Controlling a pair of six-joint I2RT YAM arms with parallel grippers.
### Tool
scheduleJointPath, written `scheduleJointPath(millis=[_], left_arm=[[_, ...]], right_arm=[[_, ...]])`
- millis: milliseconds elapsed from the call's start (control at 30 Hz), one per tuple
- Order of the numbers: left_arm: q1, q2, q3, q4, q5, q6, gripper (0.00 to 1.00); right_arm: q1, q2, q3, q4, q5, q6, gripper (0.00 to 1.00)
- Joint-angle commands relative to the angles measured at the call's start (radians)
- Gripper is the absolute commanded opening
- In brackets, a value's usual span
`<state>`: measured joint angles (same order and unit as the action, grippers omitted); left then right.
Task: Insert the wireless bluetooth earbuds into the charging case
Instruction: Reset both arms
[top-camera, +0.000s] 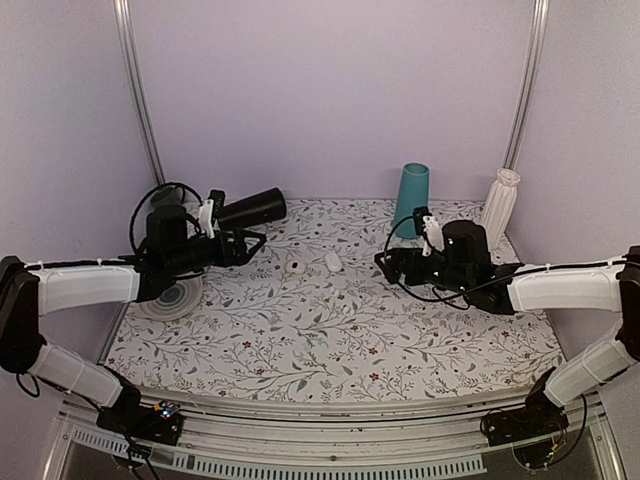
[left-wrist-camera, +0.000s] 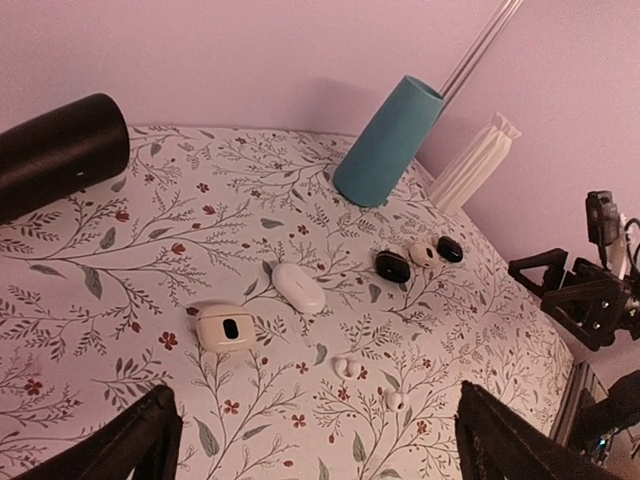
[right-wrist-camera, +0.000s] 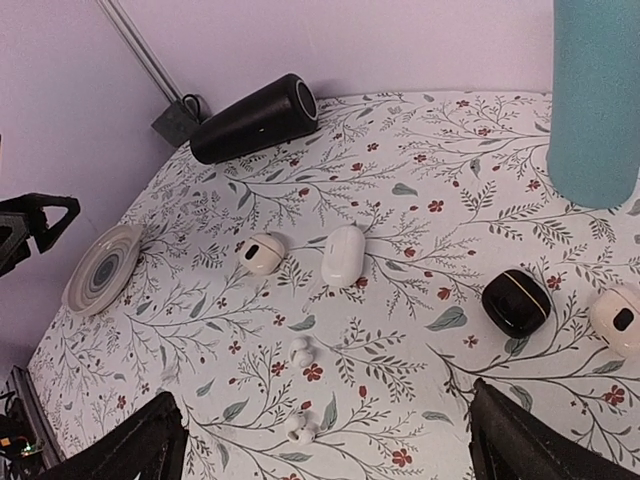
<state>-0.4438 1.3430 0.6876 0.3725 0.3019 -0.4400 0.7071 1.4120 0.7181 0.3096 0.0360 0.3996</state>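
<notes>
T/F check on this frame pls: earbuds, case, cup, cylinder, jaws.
1. Both earbuds lie loose on the table, outside the charging case. True.
2. The charging case lid is open. False: it looks closed.
3. The teal cup lies on its side. False: it stands upright.
4. The left gripper and right gripper have their jaws open, holding nothing. True.
5. The black cylinder stands upright. False: it lies on its side.

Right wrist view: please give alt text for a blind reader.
Two white earbuds lie loose on a floral table, in front of the closed white charging case. The open fingers show at both bottom corners.
</notes>
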Motion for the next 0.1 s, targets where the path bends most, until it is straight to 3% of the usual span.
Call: scheduleJointPath(millis=[0, 67], left_arm=[[0.008, 0.013, 0.024, 0.033, 0.014, -0.014, 0.96], [0.007, 0.01, 0.023, 0.032, 0.014, -0.014, 0.96]], right_arm=[[0.005, -0.019, 0.008, 0.055, 0.015, -0.006, 0.99], [0.005, -0.012, 0.019, 0.052, 0.017, -0.012, 0.99]])
